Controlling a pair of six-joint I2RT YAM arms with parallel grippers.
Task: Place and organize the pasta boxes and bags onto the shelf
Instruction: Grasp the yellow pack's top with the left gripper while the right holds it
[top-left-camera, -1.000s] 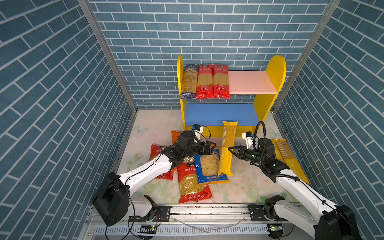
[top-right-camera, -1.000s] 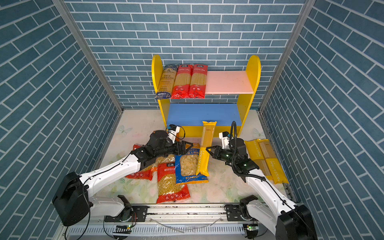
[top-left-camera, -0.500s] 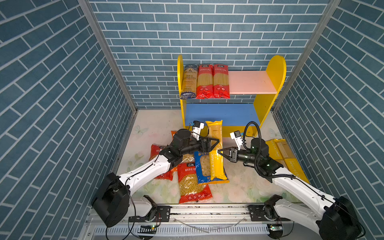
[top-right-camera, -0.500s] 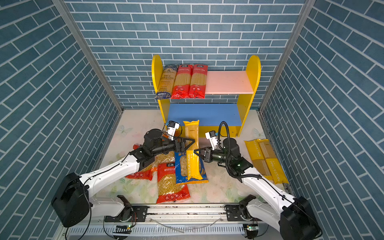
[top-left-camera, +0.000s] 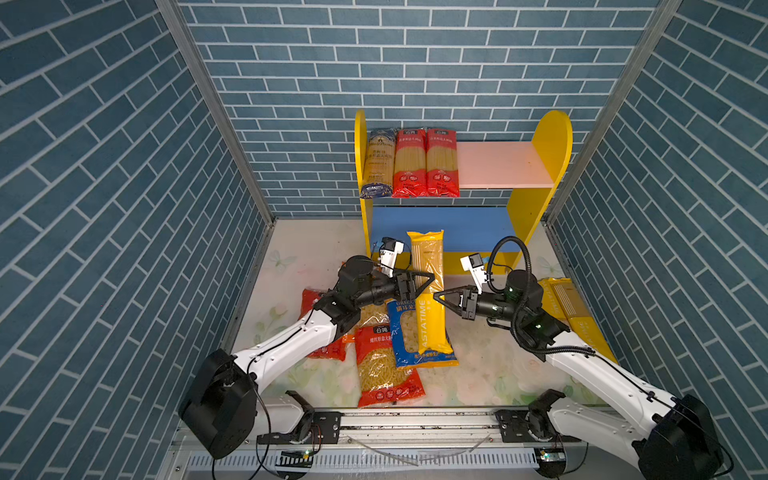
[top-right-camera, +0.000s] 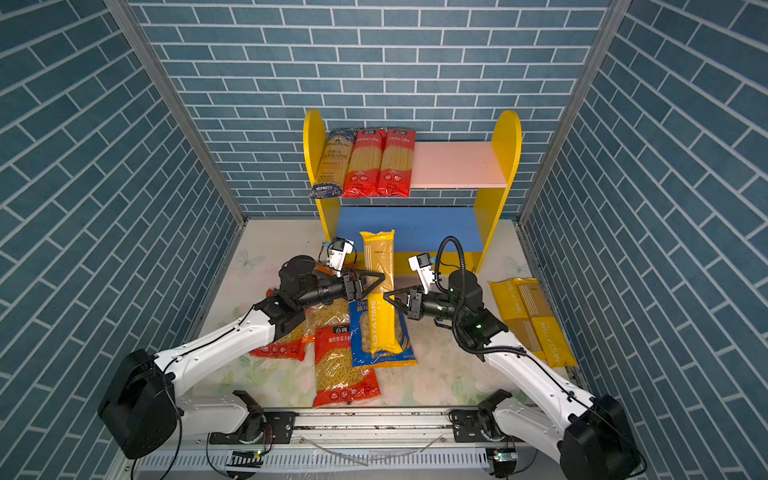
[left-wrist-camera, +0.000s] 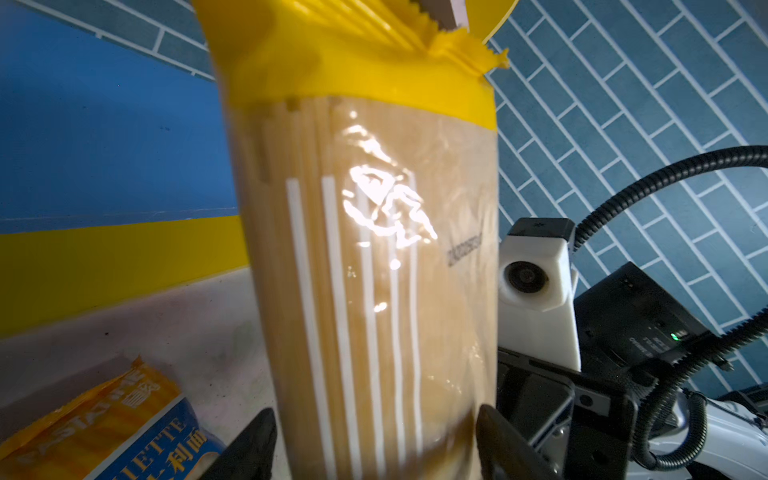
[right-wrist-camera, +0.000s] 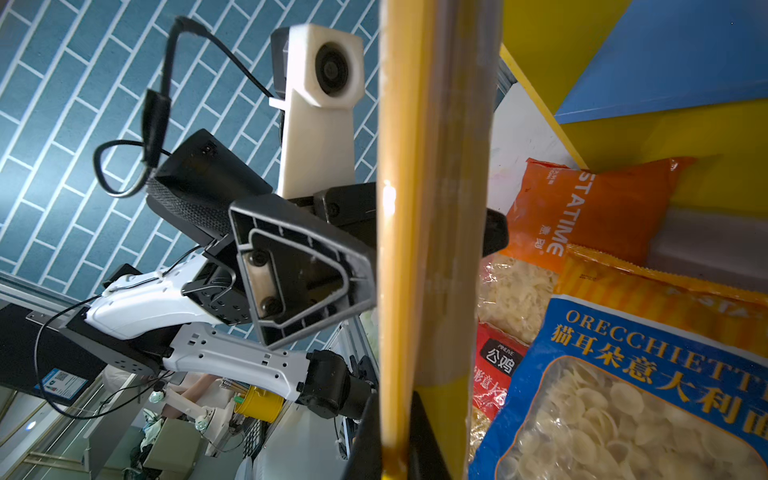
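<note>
A yellow PASTATIME spaghetti pack (top-left-camera: 428, 266) (top-right-camera: 379, 257) stands nearly upright above the floor bags, in front of the shelf (top-left-camera: 503, 166). My right gripper (top-left-camera: 437, 297) (right-wrist-camera: 399, 440) is shut on its thin side edge. From the opposite side my left gripper (top-left-camera: 430, 277) (left-wrist-camera: 376, 432) straddles the pack's wide face (left-wrist-camera: 374, 208), a finger touching each edge. On the left of the pink upper board lie a dark blue pack (top-left-camera: 377, 162) and two red packs (top-left-camera: 409, 162). The blue lower board (top-left-camera: 469, 228) holds nothing.
On the floor lie a blue-yellow orecchiette bag (top-left-camera: 409, 332), a red bag (top-left-camera: 384, 365), another red bag (top-left-camera: 328, 351) under the left arm and an orange bag (right-wrist-camera: 590, 208). Two yellow spaghetti packs (top-left-camera: 577, 316) lie by the right wall. Brick walls close in three sides.
The right gripper carried the yellow pack leftward, over the floor bags. The left gripper rose from the bags to meet it, and its jaws narrowed onto the pack.
</note>
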